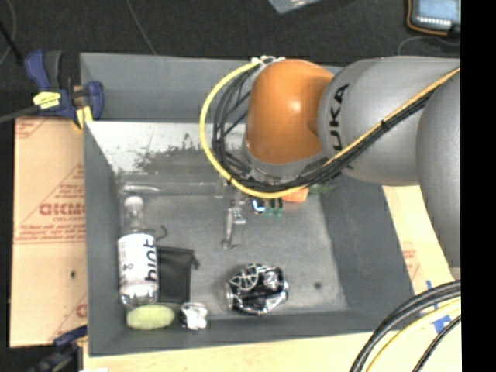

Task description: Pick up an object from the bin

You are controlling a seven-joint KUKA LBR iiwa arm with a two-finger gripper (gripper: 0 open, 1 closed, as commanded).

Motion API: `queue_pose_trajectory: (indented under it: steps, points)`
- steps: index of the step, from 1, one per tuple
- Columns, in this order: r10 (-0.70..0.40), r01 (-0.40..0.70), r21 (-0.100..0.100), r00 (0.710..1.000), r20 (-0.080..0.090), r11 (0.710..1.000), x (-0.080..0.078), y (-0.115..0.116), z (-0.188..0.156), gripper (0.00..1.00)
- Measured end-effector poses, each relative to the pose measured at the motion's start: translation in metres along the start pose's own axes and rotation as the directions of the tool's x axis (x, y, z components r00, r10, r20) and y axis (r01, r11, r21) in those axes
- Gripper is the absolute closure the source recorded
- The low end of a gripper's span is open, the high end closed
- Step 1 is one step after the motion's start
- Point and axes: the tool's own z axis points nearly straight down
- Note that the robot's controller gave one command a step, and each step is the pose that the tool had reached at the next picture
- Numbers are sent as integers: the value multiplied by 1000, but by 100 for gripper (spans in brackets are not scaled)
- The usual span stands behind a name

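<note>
Hanging beneath the orange wrist cover (283, 111), the claw (231, 225) is placed over bare floor at the middle of the grey bin (353, 231). Nothing is seen held in it. Whether it is open or closed cannot be told.

Contents:

1. Black-and-white bundle (257, 289), lower middle of the frame, below and slightly right of the claw, apart from it. It is judged light, crumpled and yielding. The glossy skin may slip, so hold is best taken across its middle.
2. Black pouch (177, 273), lower left, lying flat against the bottle. It is judged soft and thin, and a raised edge would have to be pinched.
3. Clear bottle (136, 266) with a white label, laid along the left wall, cap toward the top of the frame. It is judged stiff, smooth and liable to roll, and is best taken across the body.
4. Yellow-green oval (150, 316), lower-left corner. It is judged small and light.
5. White scrap (194, 315), just right of the oval. It is judged light and easily crushed.

No thing is yet lifted.
</note>
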Motion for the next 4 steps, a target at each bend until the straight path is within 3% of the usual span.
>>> queue_pose_trajectory:
  steps: [1, 2, 3, 4]
  points:
    - [2, -2, -1, 1000, 7, 1000, -1, 0, -5, 0]
    - [-14, 14, -1, 1000, 9, 1000, 22, -31, 24, 0]
    - [52, -52, 0, 999, 8, 999, 40, -51, 53, 0]
    - [-45, 45, -2, 999, 12, 999, 60, -86, 86, 0]
